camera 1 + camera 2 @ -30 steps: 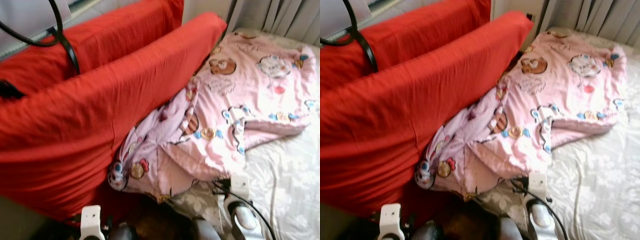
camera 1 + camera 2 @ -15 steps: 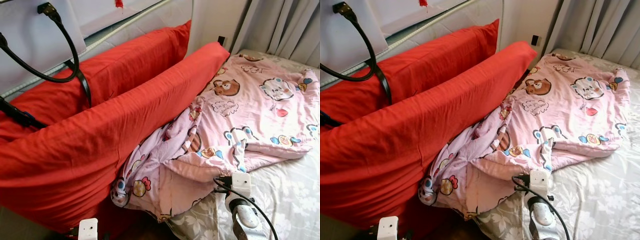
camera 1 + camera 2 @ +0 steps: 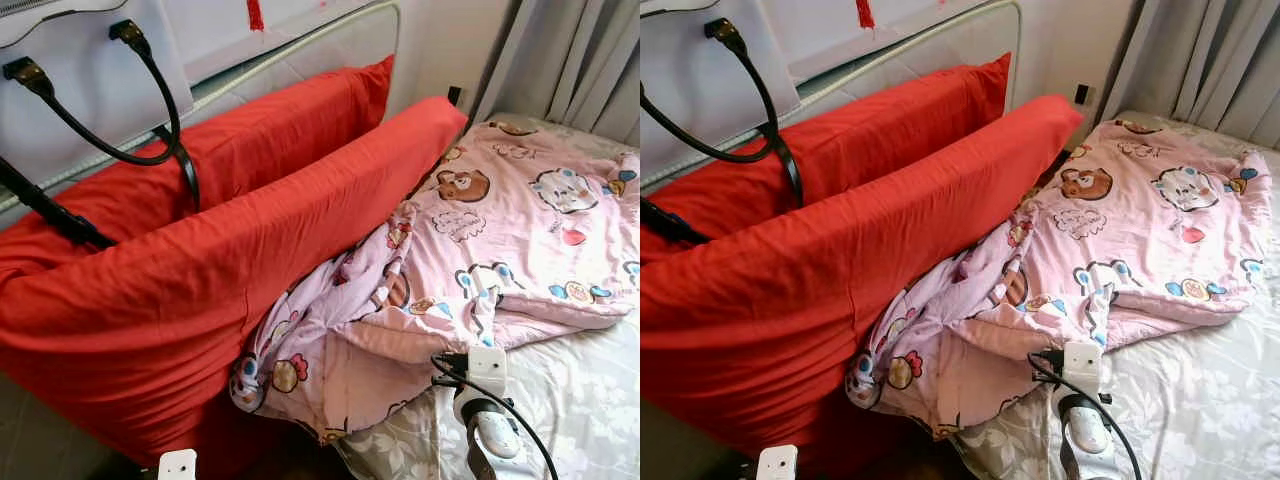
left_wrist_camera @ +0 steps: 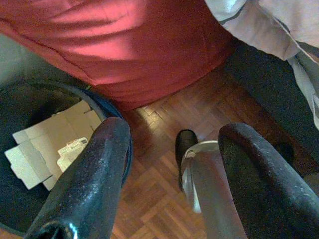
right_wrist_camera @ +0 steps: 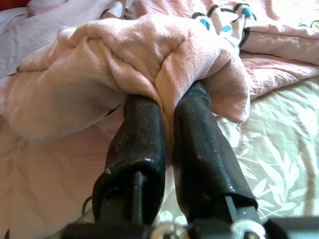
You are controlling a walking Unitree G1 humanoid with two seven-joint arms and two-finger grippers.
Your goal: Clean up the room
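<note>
So this looks like the bed-making bit of the room cleanup. The right gripper (image 5: 167, 107) has its two black fingers pinched tight on a fold of the pink cartoon-print quilt (image 3: 500, 230), right at the near edge of it. The quilt itself is a rumpled heap across the bed with the pale leaf-patterned sheet (image 3: 590, 390), one end bunched up against the long red fabric bolster cushions (image 3: 200, 290) at the headboard.

My guess for the next move: lift and drag that edge away from the cushions so the quilt spreads flat. It'll need a firm hold and a long pull, since the cloth is folded over itself and could just slide out or bunch more.

The left gripper (image 4: 172, 164) hangs down low with its fingers spread wide, holding nothing.

Fun part is what the wrist cams add. The left wrist view catches a dark round bin (image 4: 30, 114) with flattened white cardboard in it, sitting on the wood parquet floor (image 4: 164, 199) beside the red cushion. The head views instead give you the black-handled white bag (image 3: 90, 80) up behind the cushions and the grey curtains (image 3: 570, 60).
</note>
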